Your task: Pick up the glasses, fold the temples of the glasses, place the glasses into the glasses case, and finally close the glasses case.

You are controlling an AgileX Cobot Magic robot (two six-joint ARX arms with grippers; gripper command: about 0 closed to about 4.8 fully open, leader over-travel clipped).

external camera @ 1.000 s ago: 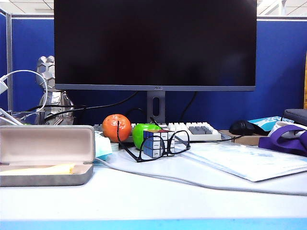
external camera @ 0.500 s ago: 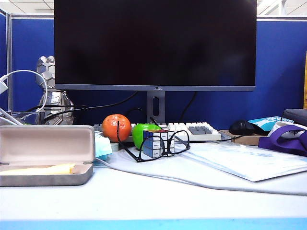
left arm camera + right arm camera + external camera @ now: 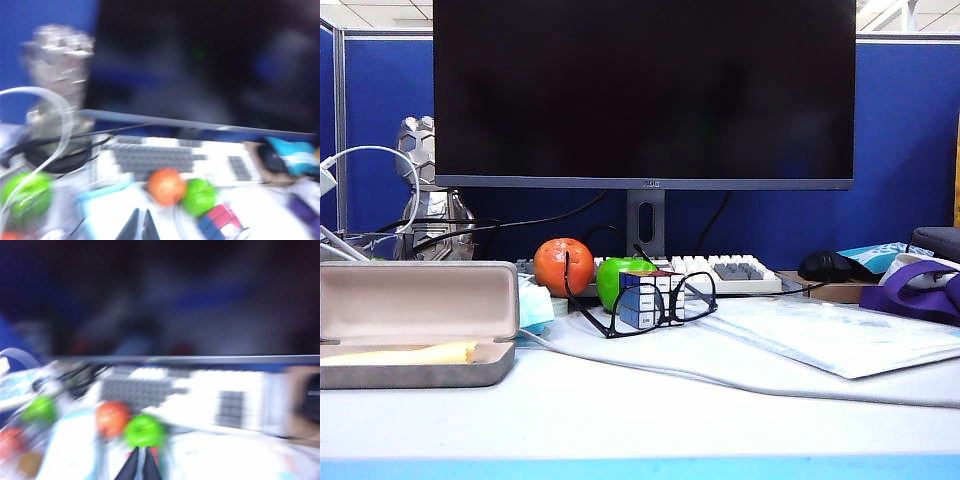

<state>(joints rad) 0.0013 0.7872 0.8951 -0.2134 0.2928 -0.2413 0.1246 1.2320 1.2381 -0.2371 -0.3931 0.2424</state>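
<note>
Reaching for the glasses (image 3: 650, 303), lying temples-open at centre frame against the puzzle cube (image 3: 642, 297), open both closed grippers, left gripper (image 3: 139, 226) and right gripper (image 3: 139, 463), first; neither holds anything.

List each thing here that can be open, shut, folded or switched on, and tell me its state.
glasses case: open, lid upright, yellow cloth inside.
glasses: temples unfolded, resting on the desk against the puzzle cube.
monitor: screen dark.
left gripper: shut, empty, above the desk.
right gripper: shut, empty, above the desk.
</note>
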